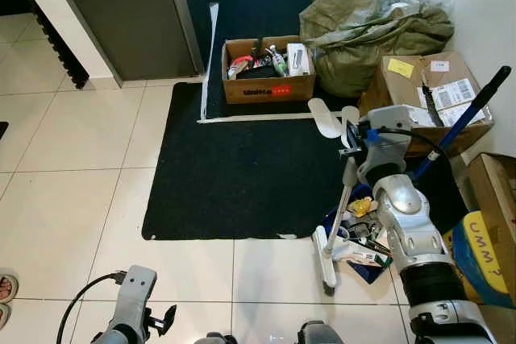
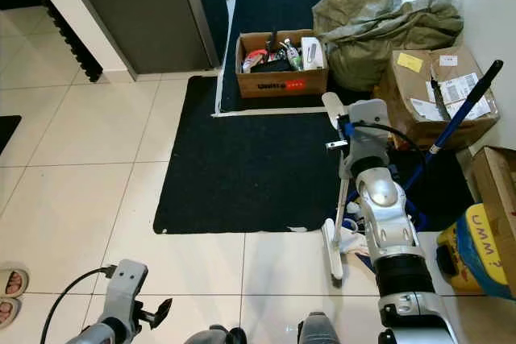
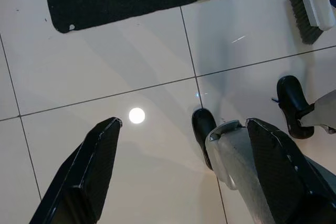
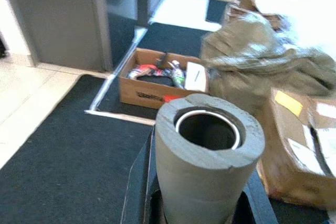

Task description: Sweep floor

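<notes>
So the right gripper has its fingers clamped on the broom handle, which runs near-upright, bristle head beside the black mat.

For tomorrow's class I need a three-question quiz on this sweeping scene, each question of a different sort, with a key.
1. True or false: the right claw is shut on the broom handle.
2. Multiple choice: the broom head rests on (a) the black mat, (b) the tiled floor, (c) a cardboard box.
3. Fill in: the left claw hangs low over the floor with its fingers ____.

Key: 1 true; 2 b; 3 open.
</notes>
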Robot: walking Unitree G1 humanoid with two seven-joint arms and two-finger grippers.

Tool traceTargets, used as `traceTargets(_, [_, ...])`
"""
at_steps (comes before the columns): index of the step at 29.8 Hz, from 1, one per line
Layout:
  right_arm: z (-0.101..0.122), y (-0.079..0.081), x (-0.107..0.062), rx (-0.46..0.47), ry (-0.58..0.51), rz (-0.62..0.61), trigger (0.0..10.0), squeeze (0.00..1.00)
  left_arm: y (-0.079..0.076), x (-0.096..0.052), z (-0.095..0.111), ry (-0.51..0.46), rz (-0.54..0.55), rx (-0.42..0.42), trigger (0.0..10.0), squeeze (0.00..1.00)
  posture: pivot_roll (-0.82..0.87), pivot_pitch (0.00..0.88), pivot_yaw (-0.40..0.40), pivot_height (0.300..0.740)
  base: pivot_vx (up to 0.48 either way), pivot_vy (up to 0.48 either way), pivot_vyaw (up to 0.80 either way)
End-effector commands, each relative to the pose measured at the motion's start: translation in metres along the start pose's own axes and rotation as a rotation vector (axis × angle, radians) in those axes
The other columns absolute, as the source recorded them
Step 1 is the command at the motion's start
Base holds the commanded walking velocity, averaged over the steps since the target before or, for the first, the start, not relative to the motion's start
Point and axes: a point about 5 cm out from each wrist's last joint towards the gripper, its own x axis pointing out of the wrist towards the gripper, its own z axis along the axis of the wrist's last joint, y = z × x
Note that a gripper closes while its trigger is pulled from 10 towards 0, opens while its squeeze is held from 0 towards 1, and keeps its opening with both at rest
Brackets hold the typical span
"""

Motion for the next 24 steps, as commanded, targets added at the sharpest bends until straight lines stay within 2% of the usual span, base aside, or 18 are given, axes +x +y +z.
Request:
traceTargets(1, [0.019,0.006,0.003,-0.007,-0.115,0.031,10.0,0.0,-0.004,-0.005,-0.013,0.04,-0.017,-0.008,10.0,0.0,-0.07,0.283,0.091,0.74,0.0,0.0,0.0])
traceTargets(6, [0.023,0.004,0.005,-0.014,-0.144,0.03,10.0,0.0,-0.005,-0.005,-0.013,0.042,-0.022,-0.006,10.0,0.0,-0.07,0.283,0.094,0.74,0.0,0.0,0.0])
traceTargets(11, [0.039,0.0,0.011,0.005,-0.241,0.025,10.0,0.0,-0.006,-0.005,-0.014,0.047,-0.027,-0.003,10.0,0.0,-0.07,0.279,0.098,0.74,0.0,0.0,0.0])
traceTargets(24, [0.052,-0.005,0.015,0.023,-0.283,0.052,10.0,0.0,-0.01,-0.006,-0.019,0.06,-0.029,-0.009,10.0,0.0,-0.07,0.265,0.097,0.74,0.0,0.0,0.0])
